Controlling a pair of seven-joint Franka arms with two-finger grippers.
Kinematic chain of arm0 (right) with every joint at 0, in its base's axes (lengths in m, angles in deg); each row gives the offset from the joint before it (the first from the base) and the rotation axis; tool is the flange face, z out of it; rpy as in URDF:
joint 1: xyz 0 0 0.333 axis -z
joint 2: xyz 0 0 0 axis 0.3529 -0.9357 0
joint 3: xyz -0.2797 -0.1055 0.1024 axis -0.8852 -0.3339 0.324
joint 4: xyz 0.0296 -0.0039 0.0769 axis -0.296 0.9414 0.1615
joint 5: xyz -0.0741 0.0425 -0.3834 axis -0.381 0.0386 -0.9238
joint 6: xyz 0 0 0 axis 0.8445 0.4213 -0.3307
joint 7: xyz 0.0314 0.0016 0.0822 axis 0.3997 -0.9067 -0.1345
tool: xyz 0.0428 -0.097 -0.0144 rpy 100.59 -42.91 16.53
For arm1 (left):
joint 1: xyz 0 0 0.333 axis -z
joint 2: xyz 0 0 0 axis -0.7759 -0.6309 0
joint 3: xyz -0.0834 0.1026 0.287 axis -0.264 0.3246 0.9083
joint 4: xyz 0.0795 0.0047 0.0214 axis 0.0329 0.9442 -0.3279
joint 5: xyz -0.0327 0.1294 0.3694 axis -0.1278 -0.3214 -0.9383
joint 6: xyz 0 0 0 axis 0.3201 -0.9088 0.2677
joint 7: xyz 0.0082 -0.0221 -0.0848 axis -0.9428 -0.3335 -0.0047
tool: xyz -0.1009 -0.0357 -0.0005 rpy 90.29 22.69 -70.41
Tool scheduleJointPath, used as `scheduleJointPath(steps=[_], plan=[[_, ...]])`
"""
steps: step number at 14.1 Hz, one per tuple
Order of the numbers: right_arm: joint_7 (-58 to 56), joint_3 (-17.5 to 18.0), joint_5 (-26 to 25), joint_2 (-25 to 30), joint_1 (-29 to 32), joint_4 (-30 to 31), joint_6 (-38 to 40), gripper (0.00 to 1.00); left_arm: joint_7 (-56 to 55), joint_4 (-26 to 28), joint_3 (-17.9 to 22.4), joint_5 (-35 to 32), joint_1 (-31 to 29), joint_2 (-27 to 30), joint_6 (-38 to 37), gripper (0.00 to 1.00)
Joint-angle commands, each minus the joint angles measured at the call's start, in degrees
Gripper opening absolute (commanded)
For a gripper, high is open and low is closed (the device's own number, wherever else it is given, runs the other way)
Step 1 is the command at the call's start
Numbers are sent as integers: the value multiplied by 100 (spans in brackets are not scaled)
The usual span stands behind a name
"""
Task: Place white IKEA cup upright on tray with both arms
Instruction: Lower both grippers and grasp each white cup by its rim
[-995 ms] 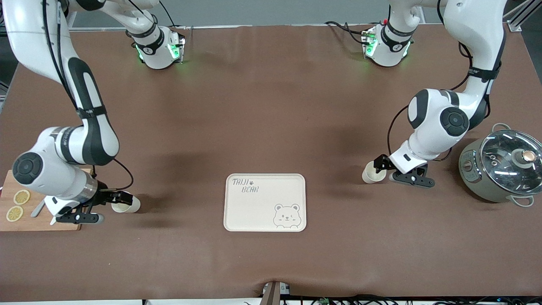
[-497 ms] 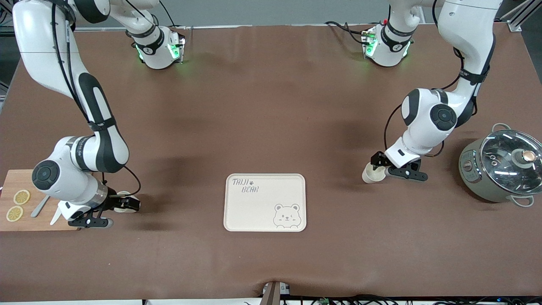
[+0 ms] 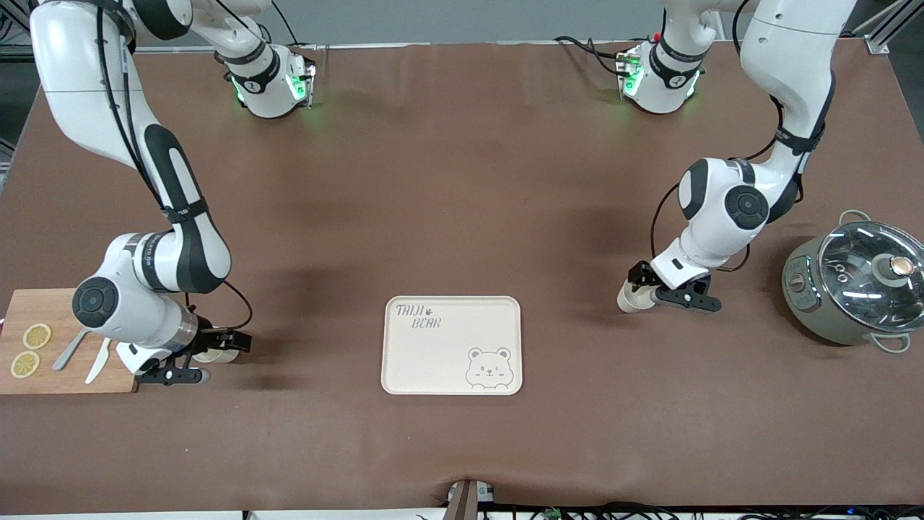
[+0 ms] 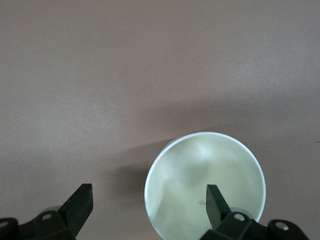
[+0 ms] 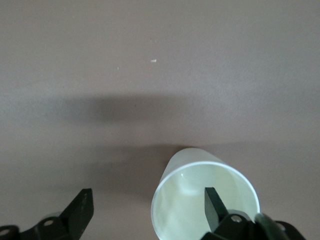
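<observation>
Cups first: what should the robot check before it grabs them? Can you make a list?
1. Left tool open around its cup's wall, one finger inside the left cup: ok.
2. Right tool open, one finger inside the right cup: ok.
3. Cups lifted yet: not ok, both stand upright on the table.
4. Tray bare and free for the cups: ok.
5. Pot and cutting board out of the path to the tray: ok.
6. Grip firm enough: not ok, no grip yet.
</observation>
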Motion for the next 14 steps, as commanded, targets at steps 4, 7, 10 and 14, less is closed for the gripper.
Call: scheduleJointPath(steps=[4, 7, 10, 14], plan=[[-385, -14, -19, -43, -5, -74, 106, 31, -169, -78, -14, -111, -7, -42, 34, 0], [-465, -14, -27, -34, 13, -91, 80, 8, -257, -279, -22, -111, 45, -59, 17, 0], [-474, -14, -27, -34, 39, -109, 80, 0, -318, -639, -31, -102, 98, -216, -27, 0], [-456, -14, -27, 1, -48, -214, 89, 0, -704, -1525, -22, -93, 370, -463, -903, 0]])
